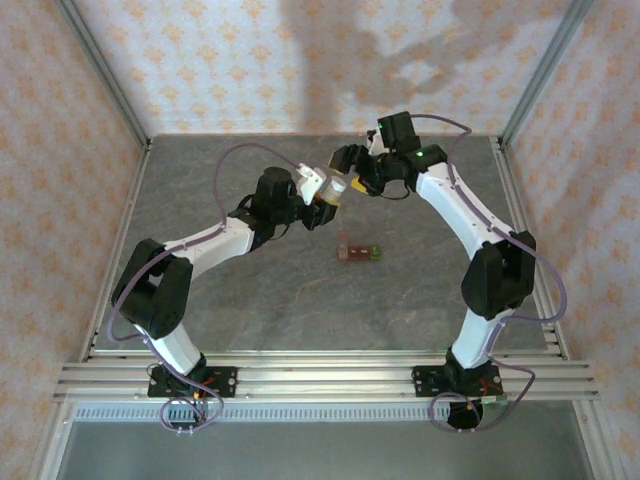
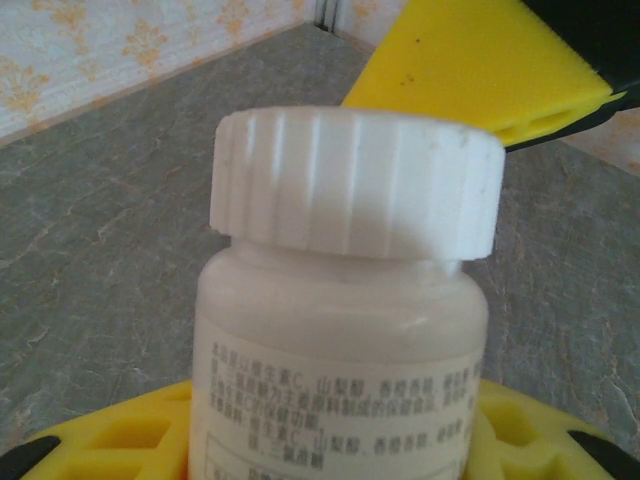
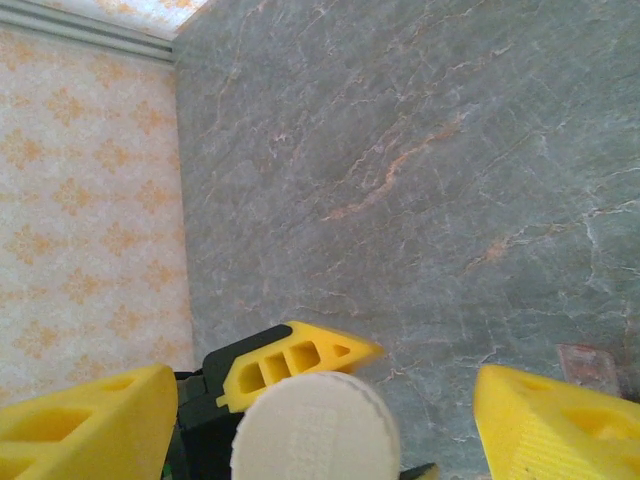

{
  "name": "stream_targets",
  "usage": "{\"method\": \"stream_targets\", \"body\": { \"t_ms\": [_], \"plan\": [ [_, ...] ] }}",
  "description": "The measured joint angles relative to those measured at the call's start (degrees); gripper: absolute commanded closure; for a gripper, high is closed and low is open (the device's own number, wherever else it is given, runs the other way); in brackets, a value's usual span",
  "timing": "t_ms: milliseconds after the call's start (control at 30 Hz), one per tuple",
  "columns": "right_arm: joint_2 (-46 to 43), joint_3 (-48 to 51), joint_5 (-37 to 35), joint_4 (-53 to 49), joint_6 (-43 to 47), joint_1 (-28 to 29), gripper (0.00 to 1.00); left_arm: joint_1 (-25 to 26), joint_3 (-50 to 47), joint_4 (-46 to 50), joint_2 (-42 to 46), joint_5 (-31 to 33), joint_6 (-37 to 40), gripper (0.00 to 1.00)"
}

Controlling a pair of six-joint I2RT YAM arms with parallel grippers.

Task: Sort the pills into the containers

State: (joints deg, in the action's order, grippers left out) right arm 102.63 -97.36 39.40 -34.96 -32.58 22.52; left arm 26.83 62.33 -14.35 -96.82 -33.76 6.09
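two fingers (image 3: 560, 425) of our right gripper (image 1: 348, 167) stand apart astride the pill bottle (image 1: 333, 190)'s cap (image 3: 315, 430); our left gripper (image 1: 318, 192) clamps that bottle; containers (image 1: 358, 250) lie near it, toward our bases.

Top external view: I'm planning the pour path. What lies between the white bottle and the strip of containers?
Nothing: the top view shows bare grey table between the white bottle and the containers.

White bottle (image 2: 340, 330), yellow fingers (image 3: 560, 420), red-brown and green containers (image 1: 358, 250) — grey veined table (image 3: 450, 150), cream walls (image 3: 80, 200) with orange motifs.
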Motion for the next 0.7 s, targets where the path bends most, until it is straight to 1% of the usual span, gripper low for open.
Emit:
{"method": "stream_targets", "body": {
  "t_ms": [100, 200, 367, 467, 600, 700],
  "plan": [
    [0.22, -0.07, 0.02, 0.20, 0.00, 0.74, 0.27, 0.00, 0.00, 0.07, 0.00, -0.33, 0.00, 1.00],
    [0.42, -0.07, 0.02, 0.35, 0.04, 1.40, 0.33, 0.00, 0.02, 0.07, 0.00, -0.35, -0.02, 1.00],
    [0.57, 0.33, 0.00, 1.25, -0.09, 1.70, 0.53, -0.24, 0.04, 0.02, 0.00, -0.37, -0.17, 1.00],
    [0.57, 1.66, 0.02, 2.38, -0.22, 1.70, 0.61, -0.70, 0.11, 0.20, 0.00, -0.55, -0.28, 1.00],
    [0.55, 2.54, 0.11, 4.20, -0.15, 1.68, 0.65, -1.05, 0.11, 0.26, -0.09, -0.90, -1.68, 1.00],
    [0.55, 2.67, 0.66, 5.31, 1.36, 1.66, 0.67, -1.68, 0.11, -0.22, -0.09, -2.34, -3.26, 1.00]
  ]
}}
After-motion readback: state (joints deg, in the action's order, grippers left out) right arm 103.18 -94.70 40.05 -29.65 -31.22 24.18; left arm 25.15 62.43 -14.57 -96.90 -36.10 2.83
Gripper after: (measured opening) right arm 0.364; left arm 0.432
